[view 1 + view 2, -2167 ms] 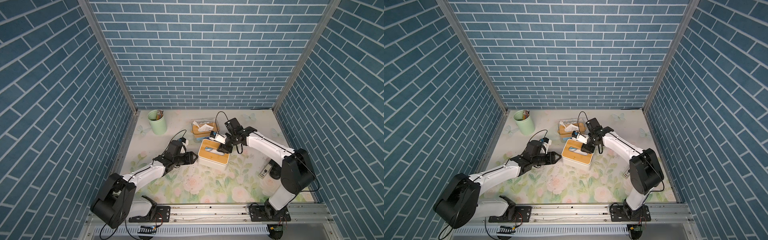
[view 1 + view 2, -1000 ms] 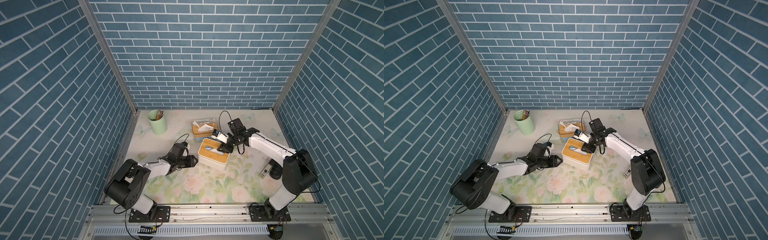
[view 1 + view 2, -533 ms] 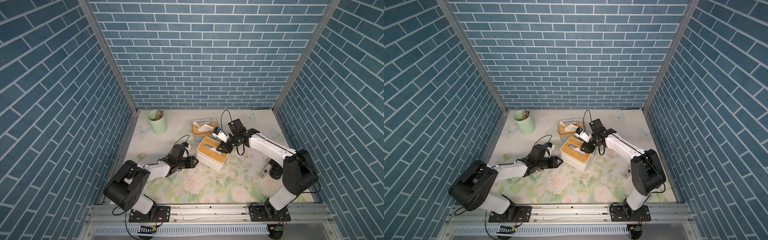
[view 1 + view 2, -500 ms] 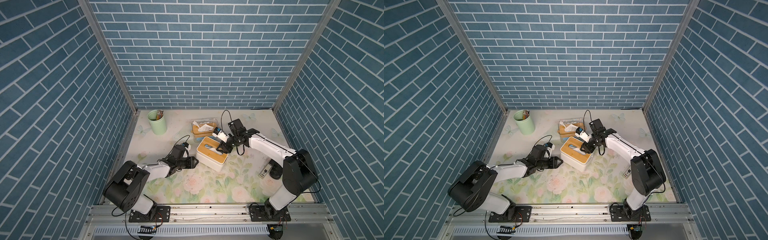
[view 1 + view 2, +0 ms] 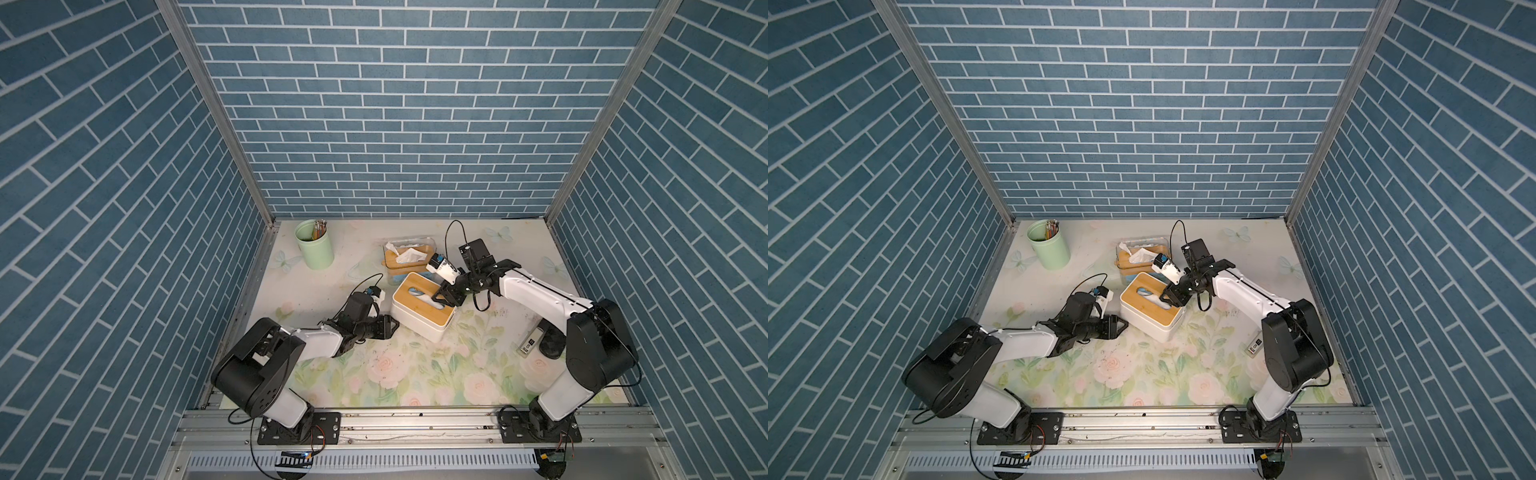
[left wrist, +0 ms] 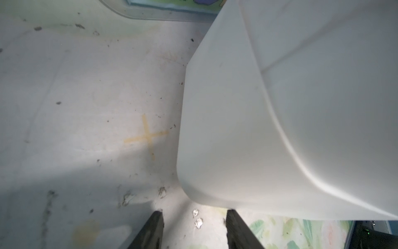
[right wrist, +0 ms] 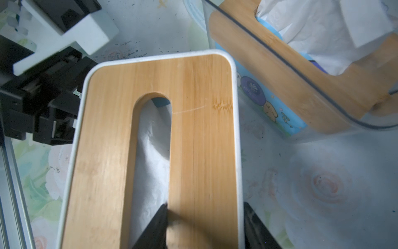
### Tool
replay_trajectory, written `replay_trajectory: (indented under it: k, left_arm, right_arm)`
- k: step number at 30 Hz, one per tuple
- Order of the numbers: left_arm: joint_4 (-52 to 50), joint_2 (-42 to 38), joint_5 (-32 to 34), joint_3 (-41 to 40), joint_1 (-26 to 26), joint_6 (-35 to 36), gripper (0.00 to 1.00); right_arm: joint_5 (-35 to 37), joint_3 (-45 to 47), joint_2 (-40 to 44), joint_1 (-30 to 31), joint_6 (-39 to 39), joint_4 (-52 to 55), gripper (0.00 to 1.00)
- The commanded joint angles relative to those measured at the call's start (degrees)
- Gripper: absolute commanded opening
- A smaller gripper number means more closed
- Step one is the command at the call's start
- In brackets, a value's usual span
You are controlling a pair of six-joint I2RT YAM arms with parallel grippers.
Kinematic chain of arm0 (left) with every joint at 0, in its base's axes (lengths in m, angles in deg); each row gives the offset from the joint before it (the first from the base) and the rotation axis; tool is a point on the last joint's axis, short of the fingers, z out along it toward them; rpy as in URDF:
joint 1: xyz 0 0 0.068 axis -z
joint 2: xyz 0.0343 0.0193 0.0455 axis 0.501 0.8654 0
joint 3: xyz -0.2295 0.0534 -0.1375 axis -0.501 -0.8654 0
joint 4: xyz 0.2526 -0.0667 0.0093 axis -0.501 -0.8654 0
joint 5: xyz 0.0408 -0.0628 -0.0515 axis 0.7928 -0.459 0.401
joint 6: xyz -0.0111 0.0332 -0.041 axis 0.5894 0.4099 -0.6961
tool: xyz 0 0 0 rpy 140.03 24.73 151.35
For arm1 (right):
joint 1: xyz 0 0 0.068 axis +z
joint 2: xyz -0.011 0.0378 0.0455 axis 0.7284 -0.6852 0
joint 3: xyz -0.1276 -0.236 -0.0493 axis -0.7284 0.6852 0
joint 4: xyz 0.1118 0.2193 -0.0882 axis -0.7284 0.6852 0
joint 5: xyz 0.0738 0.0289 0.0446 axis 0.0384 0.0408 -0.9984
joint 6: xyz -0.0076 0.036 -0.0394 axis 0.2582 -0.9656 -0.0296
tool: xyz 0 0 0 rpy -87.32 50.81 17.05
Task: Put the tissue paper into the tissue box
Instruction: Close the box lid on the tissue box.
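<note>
The tissue box [image 5: 415,309], white with a bamboo lid, lies mid-table in both top views [image 5: 1144,305]. White tissue paper [image 7: 150,161] shows through the lid's long slot. My right gripper [image 5: 445,300] is shut on the box's far side. In the right wrist view [image 7: 205,204] one finger [image 7: 155,226] sits in the slot and the other outside the white wall. My left gripper [image 5: 390,328] rests low on the table at the box's near left corner. Its jaws [image 6: 193,212] stand open around nothing, just short of the white box wall [image 6: 280,129].
A clear tissue holder [image 5: 409,257] with a bamboo lid and tissue poking out stands just behind the box, over a blue tissue pack [image 7: 269,107]. A green pencil cup [image 5: 314,245] is at the back left. A small grey device [image 5: 530,343] lies at the right.
The left arm has folded back at the shoulder and its gripper has settled lower by the box corner, jaws slightly narrower. The box has shifted a little leftward in the right gripper's hold.
</note>
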State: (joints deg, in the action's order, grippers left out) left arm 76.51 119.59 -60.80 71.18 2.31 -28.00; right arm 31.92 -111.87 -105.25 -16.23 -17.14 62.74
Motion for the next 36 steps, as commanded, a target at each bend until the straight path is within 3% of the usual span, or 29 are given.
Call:
replay_trajectory:
  k: [1,7,10,14,19,23,30,36]
  left_arm:
    - [5.18,2.78,4.69,-0.76,0.08,0.07,0.51]
    - [5.35,3.47,5.91,-2.57,0.07,0.14,0.51]
    - [4.13,2.58,6.87,-3.5,0.21,0.17,0.51]
    - [-0.63,-0.83,8.77,-3.8,0.26,0.44,0.51]
    - [-9.89,-6.5,13.05,-2.45,0.4,0.52,0.53]
    - [-15.06,-11.55,12.9,-1.03,0.58,0.71,0.52]
    - [-17.22,-20.79,12.99,0.95,0.53,0.83,0.41]
    - [-12.0,-23.0,7.41,3.8,0.55,2.29,0.46]
  right_arm:
    - [-14.19,1.22,2.21,1.48,-1.81,3.44,0.01]
    - [-12.27,1.29,1.1,1.41,-6.29,2.33,0.0]
    - [-4.92,0.81,1.43,2.25,-8.8,1.68,0.0]
    - [10.38,0.56,3.82,7.1,-6.47,1.32,0.02]
    - [20.46,-1.01,5.33,11.23,-3.74,2.7,0.02]
    - [26.82,-1.2,5.44,14.3,-1.76,3.27,0.02]
    - [27.62,3.56,8.69,15.71,1.85,-3.88,0.01]
    - [24.8,7.56,11.58,15.66,5.01,-11.31,0.0]
